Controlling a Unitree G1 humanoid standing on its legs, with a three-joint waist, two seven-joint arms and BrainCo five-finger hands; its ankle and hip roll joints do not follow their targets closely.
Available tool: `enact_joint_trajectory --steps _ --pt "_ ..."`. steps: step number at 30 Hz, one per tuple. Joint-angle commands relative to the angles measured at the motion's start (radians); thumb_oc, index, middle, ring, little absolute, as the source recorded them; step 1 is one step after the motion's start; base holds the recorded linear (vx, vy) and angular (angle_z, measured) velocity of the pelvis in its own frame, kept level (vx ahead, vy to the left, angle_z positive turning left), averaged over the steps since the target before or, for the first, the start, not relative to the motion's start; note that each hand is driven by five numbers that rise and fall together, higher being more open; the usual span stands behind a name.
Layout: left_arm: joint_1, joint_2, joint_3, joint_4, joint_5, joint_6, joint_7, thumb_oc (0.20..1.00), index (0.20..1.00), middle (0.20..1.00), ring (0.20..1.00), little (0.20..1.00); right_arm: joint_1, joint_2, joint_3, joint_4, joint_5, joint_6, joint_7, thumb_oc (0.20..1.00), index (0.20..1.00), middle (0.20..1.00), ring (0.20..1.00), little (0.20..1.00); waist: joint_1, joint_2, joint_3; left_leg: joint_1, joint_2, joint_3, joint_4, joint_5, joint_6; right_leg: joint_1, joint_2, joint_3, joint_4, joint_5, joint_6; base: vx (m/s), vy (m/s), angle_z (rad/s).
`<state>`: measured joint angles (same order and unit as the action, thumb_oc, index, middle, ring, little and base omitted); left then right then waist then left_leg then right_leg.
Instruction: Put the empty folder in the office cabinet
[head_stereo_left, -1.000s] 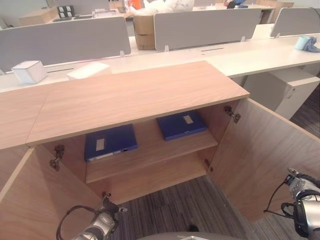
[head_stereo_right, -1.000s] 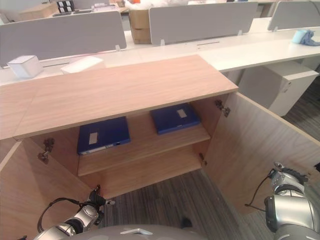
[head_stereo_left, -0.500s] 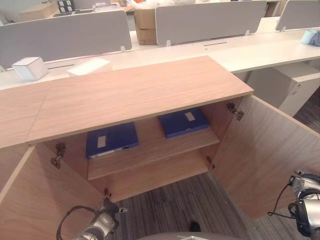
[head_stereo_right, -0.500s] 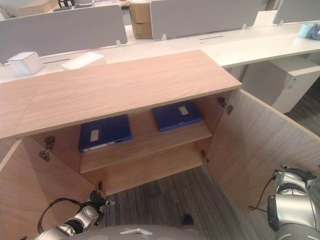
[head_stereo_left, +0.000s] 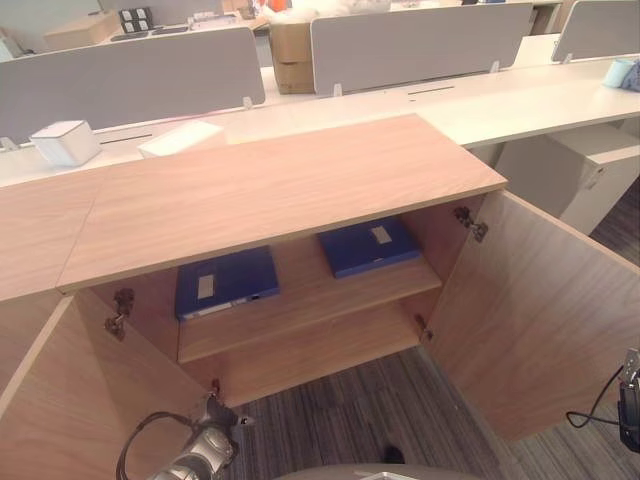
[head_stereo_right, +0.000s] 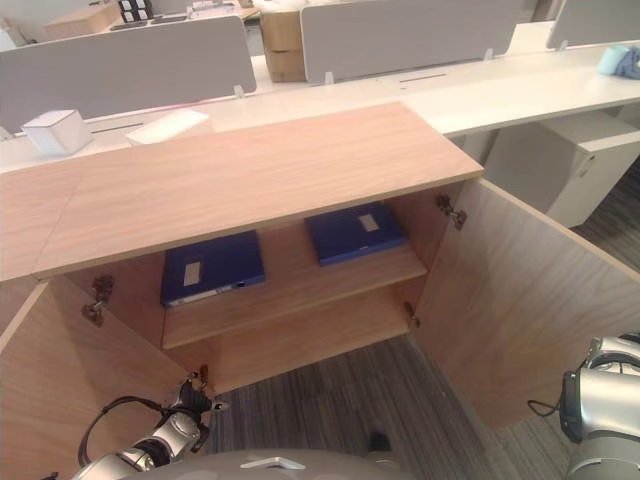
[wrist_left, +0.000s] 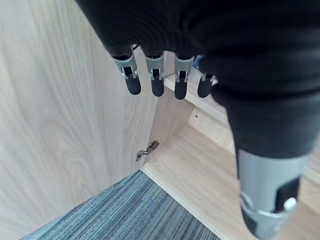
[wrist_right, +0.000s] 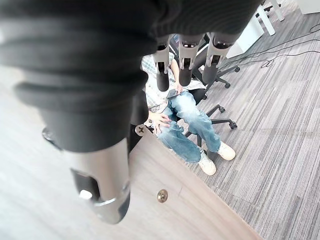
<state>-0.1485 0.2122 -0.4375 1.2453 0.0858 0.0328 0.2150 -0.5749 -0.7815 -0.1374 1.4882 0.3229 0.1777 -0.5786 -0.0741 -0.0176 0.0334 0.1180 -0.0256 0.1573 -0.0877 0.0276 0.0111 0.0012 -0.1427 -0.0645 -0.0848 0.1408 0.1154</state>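
The wooden office cabinet (head_stereo_left: 280, 190) stands with both doors swung wide. Two blue folders lie flat on its upper shelf: one on the left (head_stereo_left: 226, 281), one on the right (head_stereo_left: 370, 246), each with a pale label. My left hand (wrist_left: 156, 80) hangs low by the left door (head_stereo_left: 70, 400), near the cabinet's bottom board, fingers straight and holding nothing. My right hand (wrist_right: 185, 65) hangs outside the right door (head_stereo_left: 530, 320), fingers relaxed and empty.
The lower shelf (head_stereo_left: 320, 350) is bare wood. Behind the cabinet are white desks with a white box (head_stereo_left: 66, 142), a flat white box (head_stereo_left: 180, 138) and grey partitions (head_stereo_left: 130, 75). A white drawer unit (head_stereo_left: 560, 170) stands at the right. A person (wrist_right: 185, 120) sits on an office chair beyond the right door.
My right arm has risen a little and moved toward the view's right edge. The camera has shifted a little. Both folders lie where they were.
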Motion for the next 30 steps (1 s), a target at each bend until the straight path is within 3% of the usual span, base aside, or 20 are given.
enact_joint_trajectory --steps 1,9,10,11,12,15,20,22,23,25,30 --pt "-0.051 0.009 0.025 0.063 0.010 -0.022 0.024 1.000 1.000 1.000 1.000 1.000 -0.098 -0.003 0.025 0.010 0.087 -0.095 0.032 1.000 1.000 1.000 1.000 1.000 0.015 -0.018 -0.033 -0.031 0.000 -0.073 0.000 -0.117 -0.002 -0.022 -0.061 -0.020 0.060 -0.076 0.073 0.00 0.000 0.00" --pt "-0.033 0.020 0.016 0.041 0.001 -0.027 0.004 1.000 1.000 1.000 1.000 1.000 -0.111 0.025 -0.012 -0.045 0.218 -0.163 0.058 1.000 1.000 1.000 1.000 1.000 0.024 -0.004 -0.036 -0.024 -0.002 -0.073 0.000 -0.117 -0.003 -0.013 -0.060 -0.022 0.055 -0.081 0.071 0.00 -0.001 0.00" --pt "-0.028 0.023 0.029 0.031 -0.010 -0.034 -0.007 1.000 1.000 1.000 1.000 1.000 -0.105 0.045 -0.011 -0.104 0.287 -0.210 0.108 1.000 1.000 1.000 1.000 1.000 0.027 -0.003 -0.035 -0.022 0.000 -0.071 0.000 -0.115 -0.005 -0.011 -0.060 -0.022 0.053 -0.082 0.069 0.00 0.000 0.00" --pt "-0.028 0.023 0.029 0.030 -0.010 -0.034 -0.008 1.000 1.000 1.000 1.000 1.000 -0.105 0.046 -0.011 -0.105 0.287 -0.210 0.108 1.000 1.000 1.000 1.000 1.000 0.027 -0.003 -0.035 -0.022 0.000 -0.072 0.000 -0.115 -0.005 -0.011 -0.060 -0.022 0.053 -0.082 0.069 0.00 0.000 0.00" --pt "-0.020 0.032 0.046 0.012 -0.015 -0.045 -0.018 1.000 1.000 1.000 1.000 1.000 -0.081 0.061 0.005 -0.171 0.329 -0.238 0.182 1.000 1.000 1.000 1.000 1.000 0.029 -0.001 -0.031 -0.024 0.001 -0.071 0.000 -0.111 -0.008 -0.012 -0.059 -0.021 0.054 -0.084 0.069 0.00 -0.005 -0.06" --pt "-0.009 0.050 0.049 -0.006 -0.004 -0.051 -0.039 1.000 1.000 1.000 1.000 1.000 -0.059 0.061 0.027 -0.198 0.339 -0.243 0.256 1.000 1.000 1.000 1.000 1.000 0.034 -0.002 -0.032 -0.027 0.000 -0.073 0.000 -0.109 -0.009 -0.013 -0.060 -0.024 0.056 -0.085 0.068 0.00 -0.006 -0.05" --pt "0.003 0.083 0.035 -0.034 0.021 -0.062 -0.076 1.000 1.000 1.000 1.000 1.000 -0.078 0.054 0.138 -0.251 0.346 -0.238 0.437 1.000 1.000 1.000 1.000 1.000 0.057 -0.005 -0.029 -0.032 -0.002 -0.078 0.000 -0.102 -0.010 -0.014 -0.065 -0.031 0.056 -0.081 0.067 0.00 -0.016 -0.11" --pt "0.006 0.090 0.031 -0.040 0.024 -0.065 -0.102 1.000 1.000 1.000 1.000 1.000 -0.118 0.069 0.259 -0.300 0.336 -0.217 0.568 1.000 1.000 1.000 1.000 1.000 0.068 -0.006 -0.028 -0.032 -0.001 -0.080 0.000 -0.097 -0.013 -0.011 -0.065 -0.033 0.054 -0.080 0.065 0.00 -0.028 -0.21" --pt "0.006 0.090 0.031 -0.040 0.024 -0.065 -0.102 1.000 1.000 1.000 1.000 1.000 -0.119 0.069 0.259 -0.300 0.337 -0.217 0.568 1.000 1.000 1.000 1.000 1.000 0.068 -0.006 -0.029 -0.033 -0.001 -0.080 0.000 -0.097 -0.012 -0.012 -0.065 -0.033 0.053 -0.079 0.065 0.00 -0.021 -0.12" --pt "0.013 0.091 0.018 -0.052 0.031 -0.071 -0.131 1.000 1.000 1.000 1.000 1.000 -0.171 0.087 0.381 -0.383 0.343 -0.204 0.680 1.000 1.000 1.000 1.000 1.000 0.082 -0.008 -0.030 -0.036 0.000 -0.080 0.000 -0.091 -0.015 -0.012 -0.065 -0.035 0.051 -0.079 0.063 0.01 -0.021 -0.14" --pt "0.020 0.082 0.006 -0.060 0.041 -0.079 -0.160 1.000 1.000 1.000 1.000 1.000 -0.229 0.133 0.513 -0.522 0.388 -0.190 0.793 1.000 1.000 1.000 1.000 1.000 0.092 -0.006 -0.033 -0.037 0.002 -0.083 0.000 -0.086 -0.018 -0.007 -0.065 -0.042 0.046 -0.079 0.060 0.01 -0.018 -0.29"
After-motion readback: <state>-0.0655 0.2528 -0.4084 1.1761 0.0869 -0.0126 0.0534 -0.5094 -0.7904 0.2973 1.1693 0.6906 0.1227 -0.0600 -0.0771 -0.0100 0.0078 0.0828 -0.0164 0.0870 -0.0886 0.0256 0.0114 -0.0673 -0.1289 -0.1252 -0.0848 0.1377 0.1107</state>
